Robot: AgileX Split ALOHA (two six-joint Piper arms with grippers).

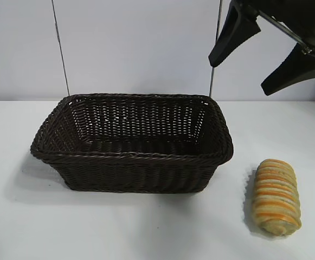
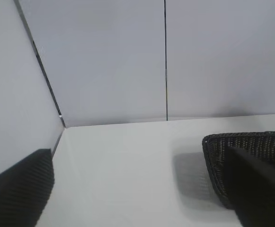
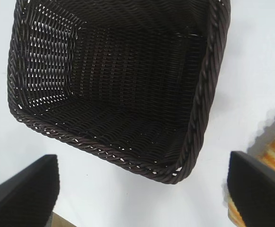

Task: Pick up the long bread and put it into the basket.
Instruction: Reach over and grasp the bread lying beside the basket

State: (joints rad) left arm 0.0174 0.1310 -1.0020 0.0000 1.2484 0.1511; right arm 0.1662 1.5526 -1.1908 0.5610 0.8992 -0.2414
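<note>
The bread (image 1: 276, 196) lies on the white tabletop (image 1: 146, 227), just beside the right end of the basket (image 1: 130, 157) and not touching it. The basket has nothing in it. Your right end effector (image 1: 268, 54) hangs high above the gap between basket and bread, with its jaws wide apart and nothing in them. Your left end effector (image 2: 142, 189) is also wide open and holds nothing; from its own camera you see only a corner of the basket and bare tabletop. The bread looks light and a bit soft, with bumpy ridges that should help the fingers not slip. I think you should take it across the middle, with one finger on each long side. Squeeze gently, so it does not squash or roll away. The right arm looks closest.
</note>
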